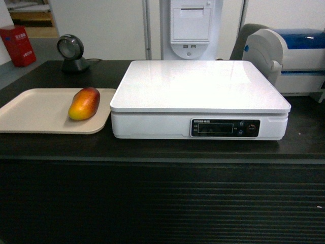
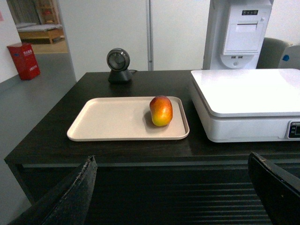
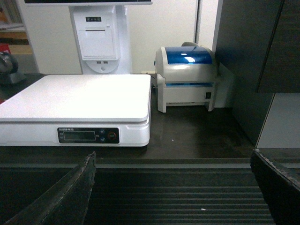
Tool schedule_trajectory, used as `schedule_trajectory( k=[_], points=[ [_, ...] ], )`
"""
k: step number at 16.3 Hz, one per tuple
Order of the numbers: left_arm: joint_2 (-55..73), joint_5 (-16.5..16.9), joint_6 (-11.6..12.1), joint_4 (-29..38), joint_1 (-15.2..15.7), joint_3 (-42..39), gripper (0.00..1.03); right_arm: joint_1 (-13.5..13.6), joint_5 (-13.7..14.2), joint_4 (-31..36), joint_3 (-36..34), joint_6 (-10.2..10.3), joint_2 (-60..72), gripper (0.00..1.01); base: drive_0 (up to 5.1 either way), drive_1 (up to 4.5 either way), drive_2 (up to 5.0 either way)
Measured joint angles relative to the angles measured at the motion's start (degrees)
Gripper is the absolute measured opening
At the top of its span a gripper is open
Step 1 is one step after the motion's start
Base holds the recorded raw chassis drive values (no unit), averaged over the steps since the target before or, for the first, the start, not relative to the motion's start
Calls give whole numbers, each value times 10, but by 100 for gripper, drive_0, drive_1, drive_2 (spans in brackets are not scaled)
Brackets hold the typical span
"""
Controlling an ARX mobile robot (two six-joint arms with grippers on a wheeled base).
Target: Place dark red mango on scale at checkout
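Observation:
The dark red mango (image 1: 84, 103) lies on a flat beige tray (image 1: 30, 112) on the left of the black checkout counter (image 1: 162, 147); it also shows in the left wrist view as the mango (image 2: 161, 111) at the tray's (image 2: 112, 119) right end. The white scale (image 1: 199, 96) stands to its right, platform bare, and appears again as the scale (image 3: 77, 105) and the scale (image 2: 248, 101). My left gripper (image 2: 171, 161) hangs open in front of the counter's slatted face, below the tray. My right gripper (image 3: 171, 157) is open too, low before the slats. Neither gripper shows in the head view.
A round black scanner (image 1: 72, 53) stands at the back left. A white and blue printer (image 3: 186, 77) sits right of the scale, a white terminal (image 1: 190, 28) behind it. A dark partition (image 3: 255, 65) rises at the far right. A red box (image 1: 18, 46) is on the floor beyond.

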Motion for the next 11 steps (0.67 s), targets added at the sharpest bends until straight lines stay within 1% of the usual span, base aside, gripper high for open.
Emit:
schedule_trajectory(
  k=[11],
  points=[
    [0,1,0,0,0,0,98,0,-1,2,0,0,0,98,0,0,0]
  ],
)
